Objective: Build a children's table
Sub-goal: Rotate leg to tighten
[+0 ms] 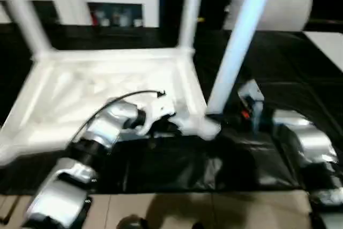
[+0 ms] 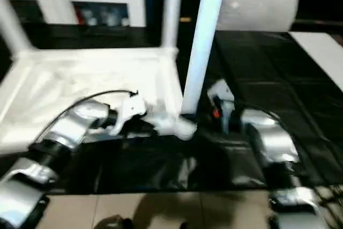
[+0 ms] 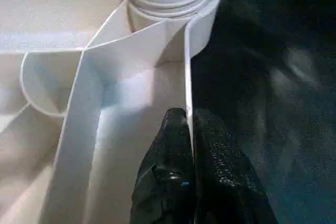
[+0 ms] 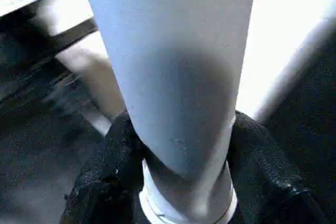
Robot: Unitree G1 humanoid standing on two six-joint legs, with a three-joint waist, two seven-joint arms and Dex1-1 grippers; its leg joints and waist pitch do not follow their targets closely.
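Tabletop point(image 1: 102, 100) upside down on black floor mat point(image 1: 257, 52), ribbed underside up, three white legs standing in corner sockets. Left forearm point(image 1: 102, 127) reaching in across the near rim; left gripper point(image 3: 190, 145) pinched shut on the thin side wall beside the near-right socket. Right forearm point(image 1: 305, 143) low alongside, wrist bent inward; right gripper point(image 4: 181, 174) clasping near-right leg point(image 1: 238, 41) just above its socket.
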